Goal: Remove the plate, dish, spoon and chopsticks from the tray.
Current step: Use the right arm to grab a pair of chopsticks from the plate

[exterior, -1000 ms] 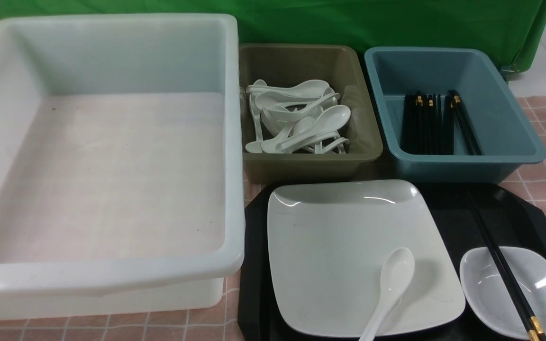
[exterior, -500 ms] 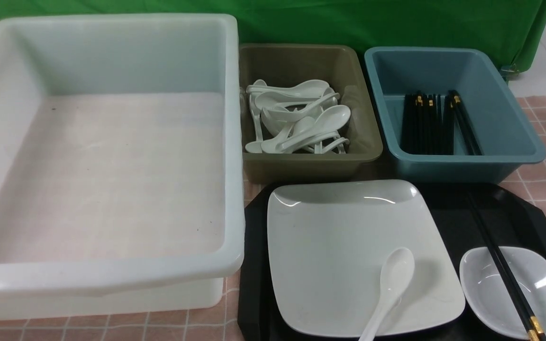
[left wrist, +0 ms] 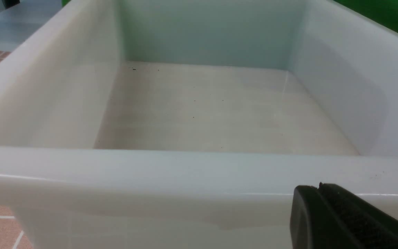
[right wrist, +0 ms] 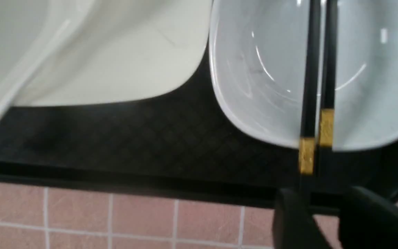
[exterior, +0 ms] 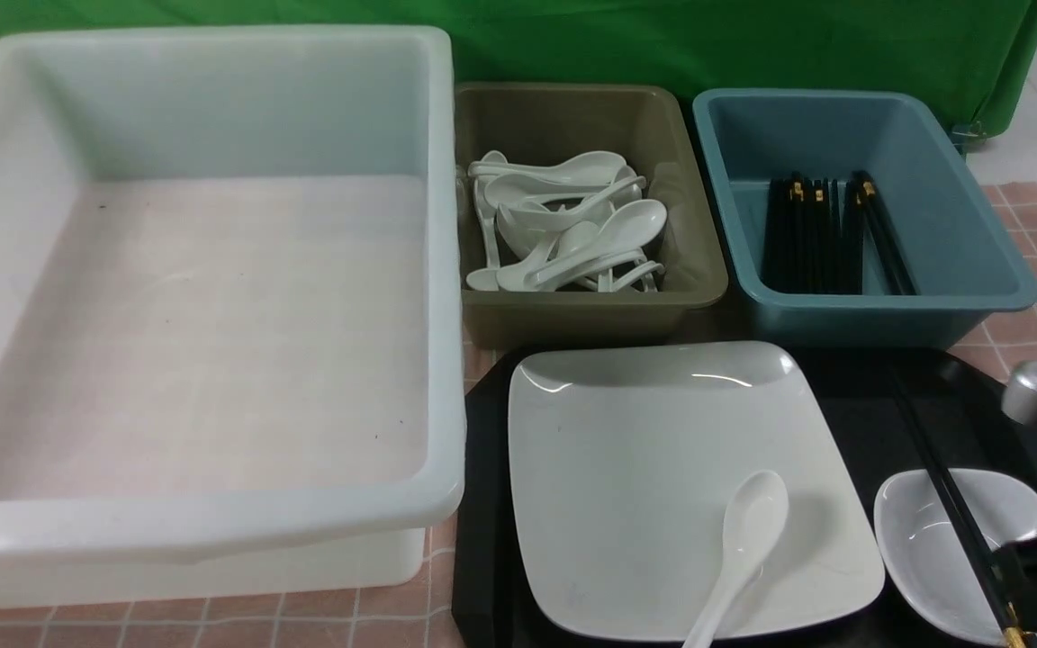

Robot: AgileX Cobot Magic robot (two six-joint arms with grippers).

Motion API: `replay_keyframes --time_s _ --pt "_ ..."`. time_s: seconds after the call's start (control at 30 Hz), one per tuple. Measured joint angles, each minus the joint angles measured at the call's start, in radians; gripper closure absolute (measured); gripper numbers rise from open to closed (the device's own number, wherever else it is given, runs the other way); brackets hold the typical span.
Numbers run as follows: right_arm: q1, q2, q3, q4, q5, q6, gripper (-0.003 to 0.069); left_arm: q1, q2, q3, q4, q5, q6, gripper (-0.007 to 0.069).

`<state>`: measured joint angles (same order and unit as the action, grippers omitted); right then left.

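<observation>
Four pieces aboard: all on the big black diamond-textured plastic tray (exterior: 852, 405), at the tabletop's near edge, right of centre.
Plate: large glossy white square plate (exterior: 644, 468), on the tray's left part.
Spoon: white glossy soup spoon (exterior: 748, 531), bowl on the plate, handle toward the near edge.
Dish: small glossy white shallow dish (exterior: 924, 549), toward the near right corner, just beside the plate.
Chopsticks: pair of thin black gold-banded chopsticks (exterior: 960, 515), laid across the dish.
My right pincer (right wrist: 323, 204): parted, jaws at the chopsticks' thick ends; whether they touch, I cannot tell.
My left pincer (left wrist: 344, 218): one black finger showing, before the large white plastic tub (left wrist: 185, 173); its gap I cannot tell.
</observation>
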<state>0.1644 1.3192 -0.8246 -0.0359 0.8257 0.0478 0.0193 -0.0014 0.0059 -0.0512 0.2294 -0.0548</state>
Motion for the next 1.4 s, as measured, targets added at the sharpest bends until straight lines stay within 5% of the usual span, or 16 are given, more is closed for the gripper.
replay_keyframes --time_s 0.17,0.83,0.97,1.03,1.4 --pt "0.000 0.159 -0.114 -0.036 0.018 0.000 0.0286 0.000 0.000 0.000 0.000 0.000 0.000 0.0620" --pt "0.000 0.443 -0.204 -0.118 -0.033 -0.079 0.0279 0.000 0.000 0.000 0.000 0.000 0.000 0.0620" --pt "0.000 0.461 -0.204 -0.118 -0.028 -0.079 0.0356 0.000 0.000 0.000 0.000 0.000 0.000 0.0620" --pt "0.000 0.464 -0.207 -0.119 -0.011 -0.079 0.0494 0.000 0.000 0.000 0.000 0.000 0.000 0.0620" --pt "0.000 0.319 -0.308 -0.113 0.283 -0.079 0.0492 0.000 0.000 0.000 0.000 0.000 0.000 0.0620"
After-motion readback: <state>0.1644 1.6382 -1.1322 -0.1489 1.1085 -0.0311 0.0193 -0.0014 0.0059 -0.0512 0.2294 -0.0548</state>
